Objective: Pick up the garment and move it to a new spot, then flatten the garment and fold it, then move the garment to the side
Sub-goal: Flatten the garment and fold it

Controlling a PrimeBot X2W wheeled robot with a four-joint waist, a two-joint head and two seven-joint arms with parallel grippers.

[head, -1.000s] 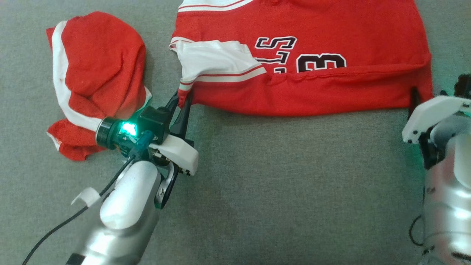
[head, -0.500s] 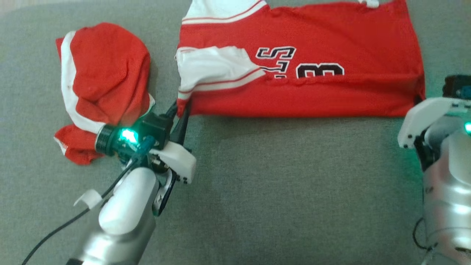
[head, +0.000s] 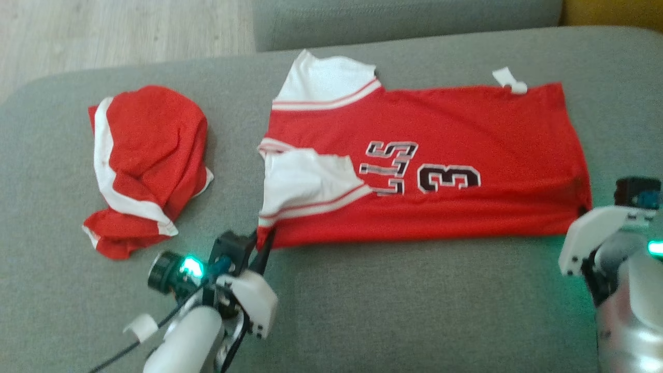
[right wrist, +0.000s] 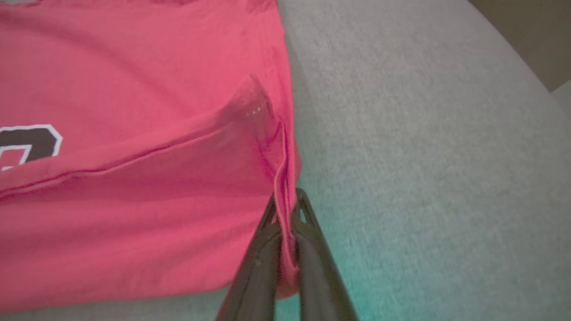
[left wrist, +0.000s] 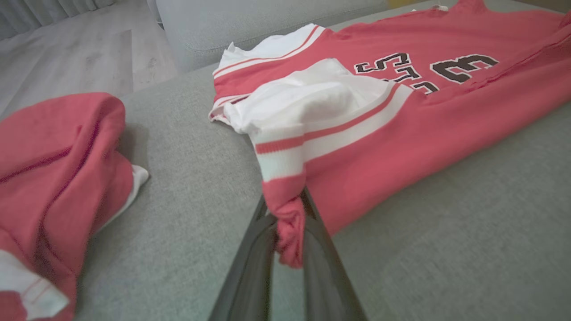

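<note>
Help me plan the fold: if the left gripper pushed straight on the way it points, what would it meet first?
The jersey itself: the left gripper is shut on its corner, and straight ahead, probably, lies the white sleeve folded over it.

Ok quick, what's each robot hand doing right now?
Left gripper: shut on the red jersey, at its sleeve-side corner.
Right gripper: shut on the jersey's other near corner.

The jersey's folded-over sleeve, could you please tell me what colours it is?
The sleeve is white with a red stripe, clearest in the left wrist view.
</note>
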